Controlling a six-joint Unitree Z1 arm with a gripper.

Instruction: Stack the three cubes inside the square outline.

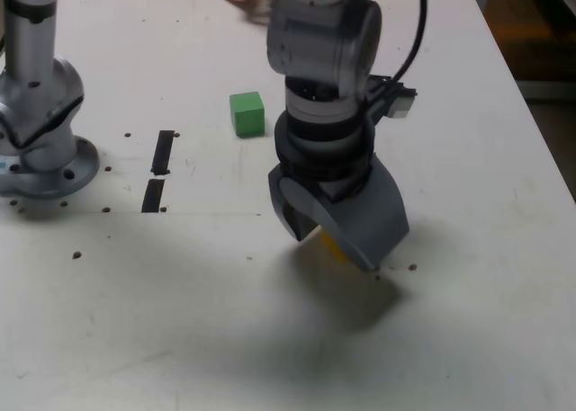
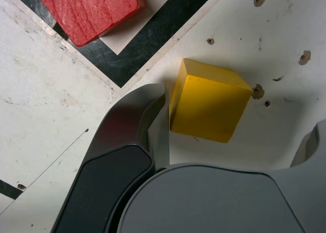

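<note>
One arm: a grey Unitree Z1 reaches down over the middle of the white table [image 1: 486, 339], its wrist joints filling the upper centre of the exterior view.
Table: white, pitted with small dark holes, with the arm's own grey base [image 1: 40, 114] bolted at the exterior view's left edge.
Gripper: the gripper [image 1: 337, 236] hangs just above the tabletop with its jaws parted. In the wrist view the gripper [image 2: 232, 128] has one grey finger [image 2: 155, 121] close beside a side face of the yellow cube, while the other finger [image 2: 310, 144] stands well apart at the picture's edge, so nothing is clamped.
Square outline: only one corner of the square outline [image 2: 147, 42] of thick black tape shows, in the wrist view; the arm hides it in the exterior view.
Red cube: the red cube [image 2: 86, 11] lies inside that taped corner, its edge reaching over the tape.
Yellow cube: the yellow cube [image 2: 206, 108] rests on the table just outside the outline, between the jaws; in the exterior view only a sliver of yellow [image 1: 331, 243] peeks from beneath the gripper.
Green cube: the green cube [image 1: 247, 113] sits alone, well apart, behind the arm.
Tape strips: two short black tape strips [image 1: 162, 152] lie end to end toward the exterior view's left.
</note>
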